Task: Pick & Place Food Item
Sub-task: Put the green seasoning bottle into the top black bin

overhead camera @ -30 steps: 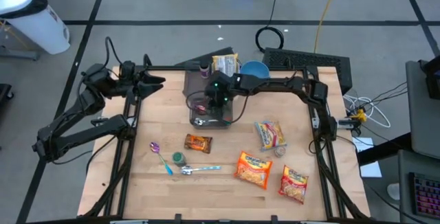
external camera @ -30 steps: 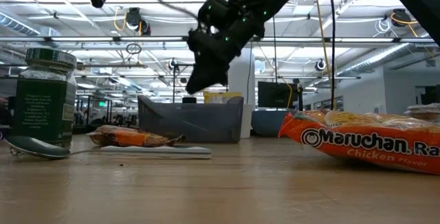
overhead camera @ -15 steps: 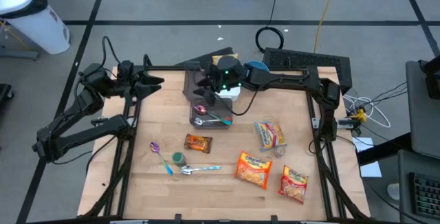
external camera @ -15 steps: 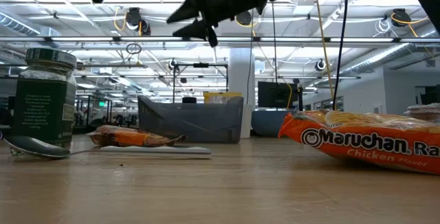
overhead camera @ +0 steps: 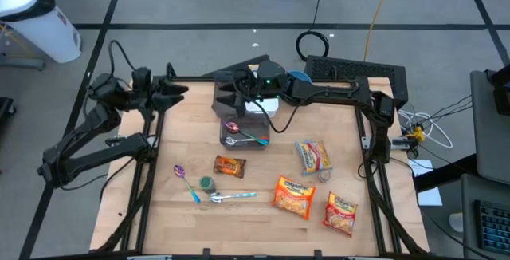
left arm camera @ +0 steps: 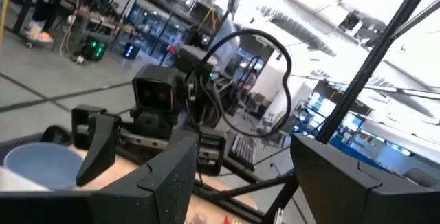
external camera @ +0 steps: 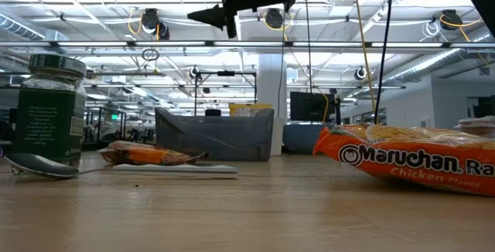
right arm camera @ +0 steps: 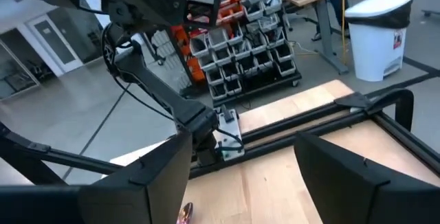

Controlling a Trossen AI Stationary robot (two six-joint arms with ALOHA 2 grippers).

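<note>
Your left pincer [overhead camera: 177, 91] parked at surface's [overhead camera: 255, 220] far-left corner, fingers apart, empty. Purple spoon [overhead camera: 185, 180], green-lidded jar [overhead camera: 207, 183], small orange snack pack [overhead camera: 229, 166] lie left of centre. Grey bin [overhead camera: 245, 136] at far middle holds spoons. Your right pincer [overhead camera: 225, 94] raised above bin's far edge, fingers spread, holding nothing. 3 ramen packs [overhead camera: 296, 195] lie right of centre, untouched.

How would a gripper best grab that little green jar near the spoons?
Probably from straight above. The jar stands upright, so the fingers could close across its lid or round sides. A spoon lies close on one side, so come in across the other, freer sides.
</note>
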